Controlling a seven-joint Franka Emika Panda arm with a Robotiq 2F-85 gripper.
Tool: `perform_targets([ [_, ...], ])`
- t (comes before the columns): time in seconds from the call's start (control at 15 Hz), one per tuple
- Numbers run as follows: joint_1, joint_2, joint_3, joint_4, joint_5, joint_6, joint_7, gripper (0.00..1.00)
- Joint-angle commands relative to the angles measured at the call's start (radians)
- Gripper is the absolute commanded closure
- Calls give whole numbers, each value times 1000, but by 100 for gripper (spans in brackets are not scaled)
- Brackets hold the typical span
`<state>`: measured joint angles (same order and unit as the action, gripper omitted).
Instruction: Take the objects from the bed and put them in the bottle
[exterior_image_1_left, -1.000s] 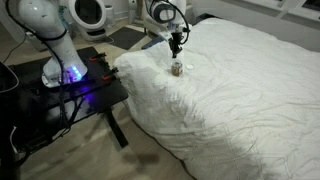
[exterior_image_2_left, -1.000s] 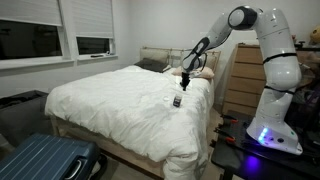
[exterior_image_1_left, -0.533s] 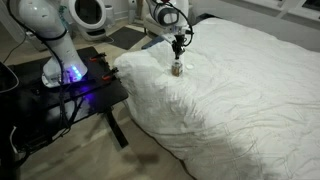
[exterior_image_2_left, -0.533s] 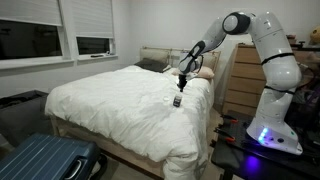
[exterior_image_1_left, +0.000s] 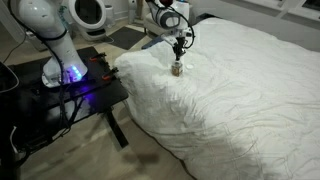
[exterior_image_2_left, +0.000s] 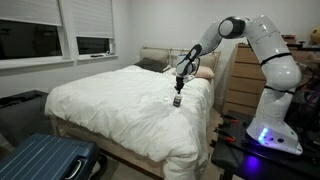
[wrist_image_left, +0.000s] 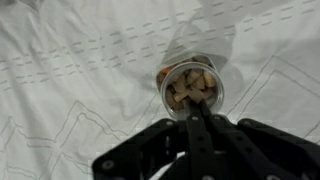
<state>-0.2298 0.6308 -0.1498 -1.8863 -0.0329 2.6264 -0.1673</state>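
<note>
Over the last second the arm's elbow has swung slightly. The tool (wrist_image_left: 199, 104) stays pinched shut just above the bottle (wrist_image_left: 183, 83), which stands upright, mouth up, on the bed (exterior_image_1_left: 240, 95) near its edge.

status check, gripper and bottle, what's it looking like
Gripper shut, hanging right above the bottle. Bottle upright on the bed, tan bits inside. Can't tell if a bit is pinched. Nothing between gripper and mouth.

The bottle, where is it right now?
In both exterior views the bottle stands on the bed near its edge, just below the shut tool.
</note>
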Motion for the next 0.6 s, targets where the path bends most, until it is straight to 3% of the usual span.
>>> perform_targets([
  [0.0, -11, 19, 13, 33, -1, -12, 5, 71],
  [0.53, -12, 26, 17, 39, -1, -13, 2, 14],
])
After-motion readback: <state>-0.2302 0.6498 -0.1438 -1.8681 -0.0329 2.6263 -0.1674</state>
